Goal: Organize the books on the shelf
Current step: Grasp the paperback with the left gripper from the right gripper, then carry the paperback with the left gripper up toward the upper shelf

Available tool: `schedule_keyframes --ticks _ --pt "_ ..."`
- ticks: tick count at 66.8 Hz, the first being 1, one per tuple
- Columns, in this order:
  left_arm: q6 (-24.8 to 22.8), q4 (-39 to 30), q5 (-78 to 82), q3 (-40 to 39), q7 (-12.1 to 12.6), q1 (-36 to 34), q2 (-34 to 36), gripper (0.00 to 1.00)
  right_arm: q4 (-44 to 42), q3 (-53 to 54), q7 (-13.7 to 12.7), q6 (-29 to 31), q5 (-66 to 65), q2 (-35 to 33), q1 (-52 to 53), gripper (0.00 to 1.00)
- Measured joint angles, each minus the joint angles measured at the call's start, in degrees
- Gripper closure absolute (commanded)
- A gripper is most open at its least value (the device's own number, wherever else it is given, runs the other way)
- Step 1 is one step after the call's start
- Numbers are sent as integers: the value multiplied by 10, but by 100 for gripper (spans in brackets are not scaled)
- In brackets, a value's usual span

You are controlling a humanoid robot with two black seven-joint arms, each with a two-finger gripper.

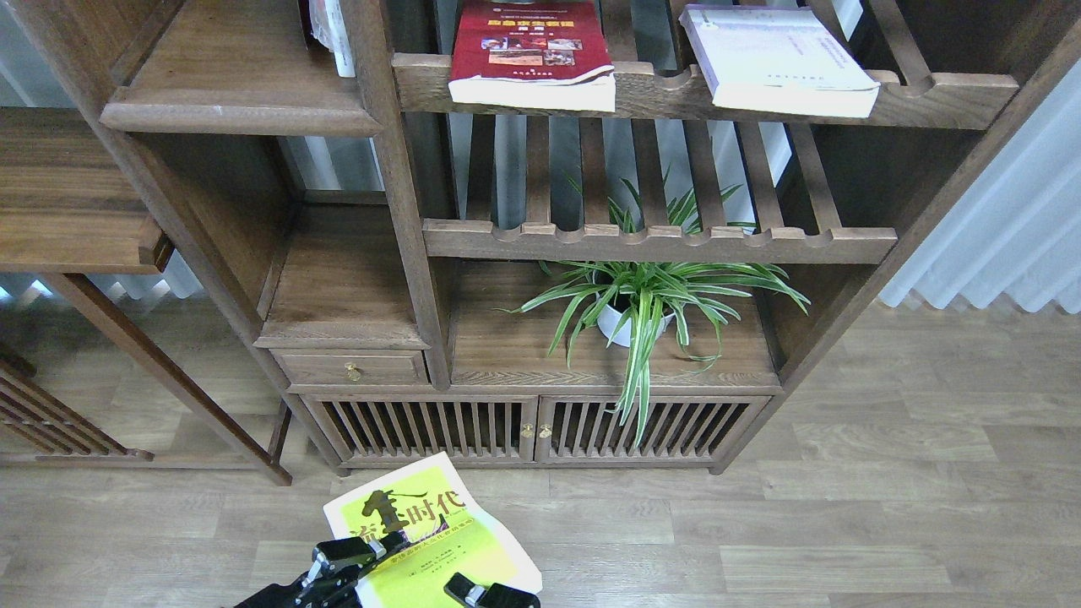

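A yellow-green book (431,532) with a black Chinese title hangs low in the view, above the floor. My left gripper (365,553) is shut on its lower left edge. My right gripper (490,594) sits at the book's bottom edge, mostly cut off, so its jaws cannot be read. A dark red book (530,52) and a pale lavender-white book (777,57) lie flat on the top slatted rack. The solid plank shelf (241,101) is at the upper left, with a white item (334,38) at its right end.
A potted spider plant (643,297) stands on the lower board under a second slatted rack (659,241). A small drawer (350,369) and slatted cabinet doors (532,429) are below. A wooden side table (67,211) stands at the left and white curtains (1005,228) at the right.
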Motion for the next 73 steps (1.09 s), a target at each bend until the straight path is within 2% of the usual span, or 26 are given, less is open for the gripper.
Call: schedule_keyframes --ticks 2,5,13,37,52,57,58,73 --pt "0 0 2 -3 0 0 1 98 0 0 0 0 -3 -4 3 5" --pt "0 0 8 -9 0 0 4 98 -1 2 2 1 -7 -11 6 2" --pt "0 -1 24 -31 0 0 10 97 -27 18 10 1 -9 -38 13 1" --pt "0 -32 88 -136 0 6 20 97 -101 118 16 0 -7 -36 10 1" --pt "0 -89 166 -246 0 76 39 96 -134 135 19 0 -4 -33 40 1" --pt "0 -104 199 -290 0 102 40 96 -147 141 20 0 -4 -24 48 1" --pt "0 -116 221 -320 0 117 40 96 -155 142 20 0 -4 -17 52 1" --pt "0 -190 306 -445 0 169 26 97 -162 142 19 0 -5 -10 63 1"
